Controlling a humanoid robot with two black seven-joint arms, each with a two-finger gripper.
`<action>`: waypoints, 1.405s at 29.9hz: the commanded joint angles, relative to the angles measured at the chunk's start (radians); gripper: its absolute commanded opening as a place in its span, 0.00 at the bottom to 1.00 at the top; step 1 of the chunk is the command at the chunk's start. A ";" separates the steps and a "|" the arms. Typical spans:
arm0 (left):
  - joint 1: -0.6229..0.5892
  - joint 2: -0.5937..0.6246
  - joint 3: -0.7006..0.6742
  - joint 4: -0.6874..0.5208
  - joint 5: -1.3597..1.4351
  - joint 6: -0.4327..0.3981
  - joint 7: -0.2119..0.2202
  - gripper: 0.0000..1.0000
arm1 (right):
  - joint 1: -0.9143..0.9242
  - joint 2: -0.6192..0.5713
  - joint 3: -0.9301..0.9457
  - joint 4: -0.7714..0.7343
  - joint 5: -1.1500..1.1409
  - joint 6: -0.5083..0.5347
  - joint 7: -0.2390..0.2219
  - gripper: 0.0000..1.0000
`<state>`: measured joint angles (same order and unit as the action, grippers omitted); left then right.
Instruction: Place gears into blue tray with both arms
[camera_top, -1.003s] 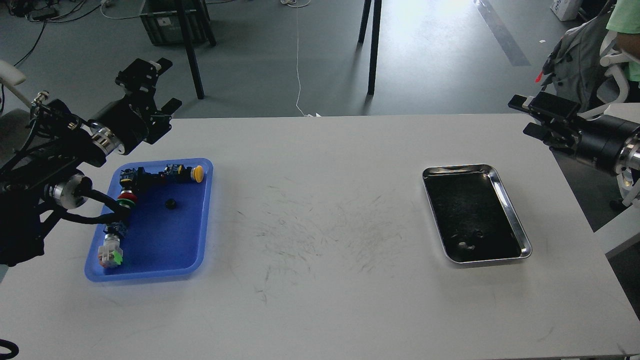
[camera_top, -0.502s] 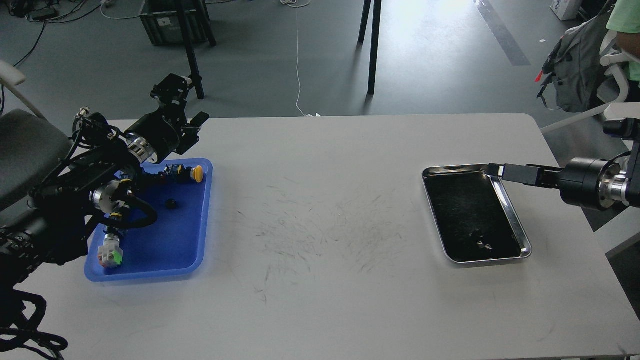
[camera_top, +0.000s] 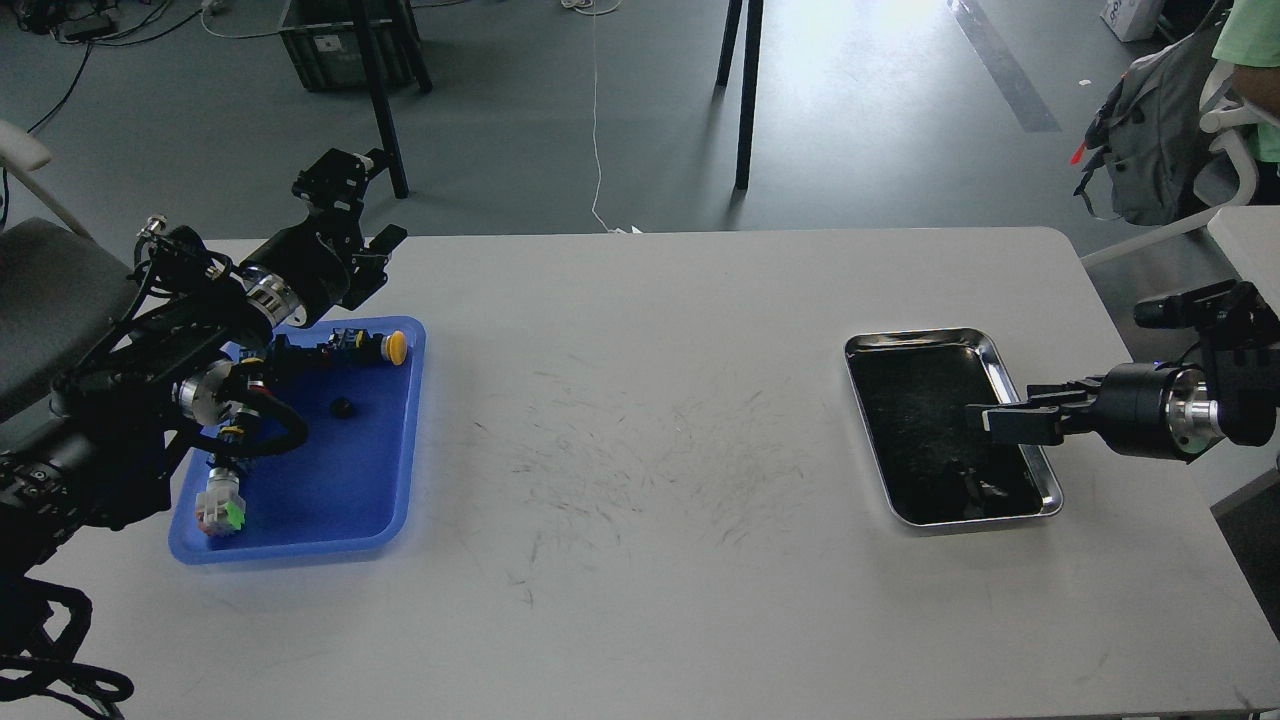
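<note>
The blue tray (camera_top: 330, 490) lies at the table's left. One small black gear (camera_top: 342, 407) rests on its floor, among colourful push-button switches. My left gripper (camera_top: 357, 206) hovers above the tray's far edge, open and holding nothing. On the right, my right gripper (camera_top: 992, 418) reaches in over the near half of the steel tray (camera_top: 915, 337), fingers pointing left. It is dark and seen side-on, so I cannot make out its gap. Small dark pieces (camera_top: 968, 482) lie in the steel tray's near end, under and just in front of the gripper; their shape is unclear.
Switches with a yellow cap (camera_top: 397, 347) and a green-and-white cap (camera_top: 221, 506) lie in the blue tray. Bare, scuffed table (camera_top: 640, 450) lies between the trays. A person and a chair (camera_top: 1240, 100) are beyond the far right corner.
My right arm swung from beside the table to over the steel tray, then lower and toward its near end. My left gripper came in over the blue tray's far edge, then drew back slightly left.
</note>
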<state>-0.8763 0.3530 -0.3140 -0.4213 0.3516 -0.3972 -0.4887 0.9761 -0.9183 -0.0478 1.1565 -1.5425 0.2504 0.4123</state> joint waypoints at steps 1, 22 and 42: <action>-0.001 0.003 0.000 -0.001 0.000 -0.002 0.000 0.99 | 0.000 0.032 -0.015 -0.011 -0.044 0.003 0.000 0.94; 0.000 0.006 0.000 0.001 -0.002 -0.002 0.000 0.99 | 0.049 0.133 -0.112 -0.119 -0.189 0.012 0.062 0.90; 0.000 0.009 0.000 0.002 -0.002 0.000 0.000 0.99 | 0.079 0.185 -0.182 -0.155 -0.197 0.012 0.076 0.83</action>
<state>-0.8744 0.3620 -0.3144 -0.4187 0.3498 -0.3985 -0.4887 1.0476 -0.7346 -0.2206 1.0040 -1.7396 0.2621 0.4889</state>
